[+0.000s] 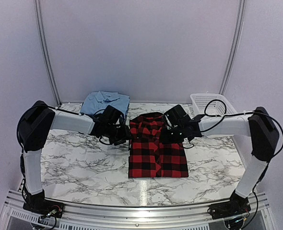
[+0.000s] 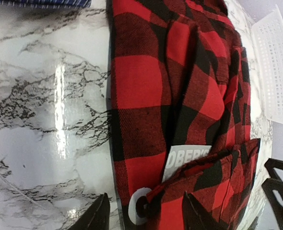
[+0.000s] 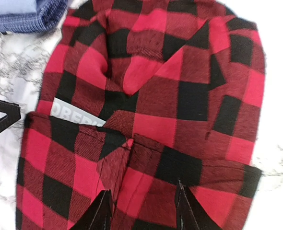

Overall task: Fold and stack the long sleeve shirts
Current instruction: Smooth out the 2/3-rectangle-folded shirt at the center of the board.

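Observation:
The red-and-black plaid shirt (image 1: 157, 151) lies folded in the middle of the marble table, collar end to the back. White block letters (image 2: 187, 158) peek out from under a folded flap; they also show in the right wrist view (image 3: 74, 115). My left gripper (image 1: 123, 135) is open over the shirt's upper left edge, jaws (image 2: 146, 215) straddling that edge. My right gripper (image 1: 168, 134) is open over the upper right part, jaws (image 3: 144, 206) just above the plaid cloth. The light blue shirt (image 1: 105, 101) lies folded at the back left, on the dark blue checked one (image 3: 41, 17).
A white mesh basket (image 1: 206, 103) stands at the back right, close behind my right arm. Bare marble table (image 1: 74, 158) stretches to the left and right of the plaid shirt. Walls close off the back and sides.

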`<state>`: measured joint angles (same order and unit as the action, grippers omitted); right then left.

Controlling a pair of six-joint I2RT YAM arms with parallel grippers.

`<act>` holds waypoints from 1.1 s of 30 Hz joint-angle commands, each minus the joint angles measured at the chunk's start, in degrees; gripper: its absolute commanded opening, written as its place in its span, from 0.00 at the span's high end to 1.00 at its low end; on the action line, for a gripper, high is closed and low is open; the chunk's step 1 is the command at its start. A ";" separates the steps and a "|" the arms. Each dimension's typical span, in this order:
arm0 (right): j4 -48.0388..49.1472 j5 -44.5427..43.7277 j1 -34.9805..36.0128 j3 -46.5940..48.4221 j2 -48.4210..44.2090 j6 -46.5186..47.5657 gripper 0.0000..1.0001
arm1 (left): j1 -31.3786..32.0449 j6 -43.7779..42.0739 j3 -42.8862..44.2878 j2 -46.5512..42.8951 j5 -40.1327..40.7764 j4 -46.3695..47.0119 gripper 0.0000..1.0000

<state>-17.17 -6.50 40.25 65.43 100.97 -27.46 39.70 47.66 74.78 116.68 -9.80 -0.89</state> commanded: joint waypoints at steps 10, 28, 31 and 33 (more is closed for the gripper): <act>3.09 2.78 -1.82 -7.10 -3.83 0.77 0.91 | 3.77 -1.33 -11.33 -13.54 1.86 -2.34 0.50; 0.16 0.77 -1.04 -6.29 -2.91 -0.04 0.67 | 12.32 11.37 -30.24 -24.21 3.44 4.36 0.52; -1.68 0.48 -1.03 -9.18 -9.51 -0.62 0.58 | 13.68 14.58 -33.57 -26.67 6.79 5.09 0.55; -2.15 1.73 -1.29 -12.55 -13.60 -1.31 0.56 | 14.30 16.48 -36.04 -28.31 7.37 7.07 0.56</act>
<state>-15.53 -4.86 38.98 56.80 94.96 -27.20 53.19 58.61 42.54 92.23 -6.37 3.07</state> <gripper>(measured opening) 0.418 0.448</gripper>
